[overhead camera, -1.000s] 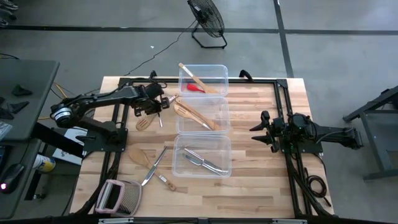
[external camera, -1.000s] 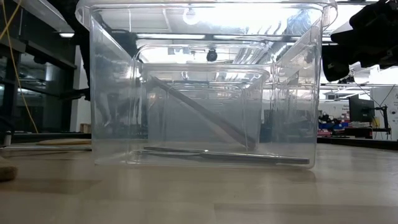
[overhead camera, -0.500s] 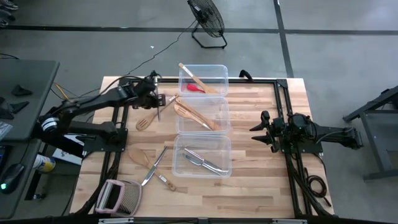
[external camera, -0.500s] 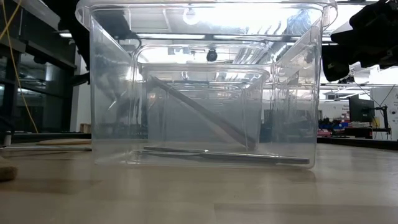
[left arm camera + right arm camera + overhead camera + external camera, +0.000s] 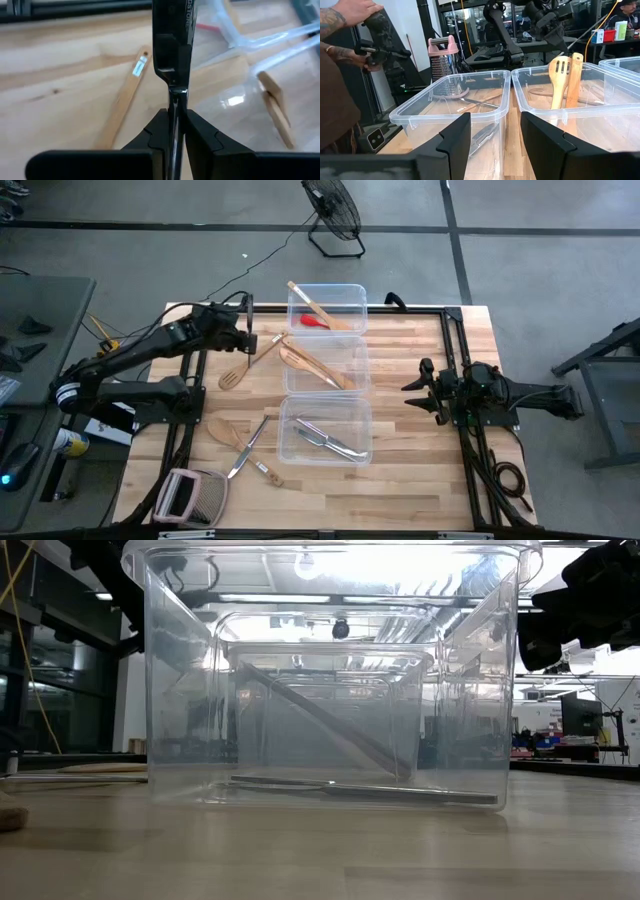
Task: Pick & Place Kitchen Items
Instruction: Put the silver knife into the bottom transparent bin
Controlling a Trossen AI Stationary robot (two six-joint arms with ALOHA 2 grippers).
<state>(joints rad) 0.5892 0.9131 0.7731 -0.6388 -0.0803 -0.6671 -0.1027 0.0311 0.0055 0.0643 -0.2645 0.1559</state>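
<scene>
My left gripper (image 5: 250, 338) is above the table's far left part, beside the far clear tub (image 5: 327, 308), and is shut on a slim utensil with a black lettered handle (image 5: 172, 40). A pale wooden slotted spatula (image 5: 240, 368) lies flat on the table below it; its handle shows in the left wrist view (image 5: 124, 102). The far tub holds a wooden spoon and a red utensil (image 5: 315, 322), the middle tub (image 5: 325, 365) wooden spoons, and the near tub (image 5: 325, 428) silver cutlery. My right gripper (image 5: 410, 394) waits open at the right, facing the tubs (image 5: 515, 120). My left gripper pinches the utensil's slim shiny neck (image 5: 173, 102), just below the black handle, between its two fingers. The utensil runs on along the fingers, with its handle pointing away from the gripper. It is lifted clear of the table and of the wooden spatula.
A wooden spoon (image 5: 220, 428), silver cutlery (image 5: 248, 445) and a pink-handled grater (image 5: 190, 495) lie at the near left. A person's hand (image 5: 350, 15) shows beyond the table. Bare wood lies between the tubs and my right gripper.
My left gripper has risen almost straight up, staying shut on the black-handled utensil, which has come up clear of the table. The wooden spatula has stayed where it lay.
</scene>
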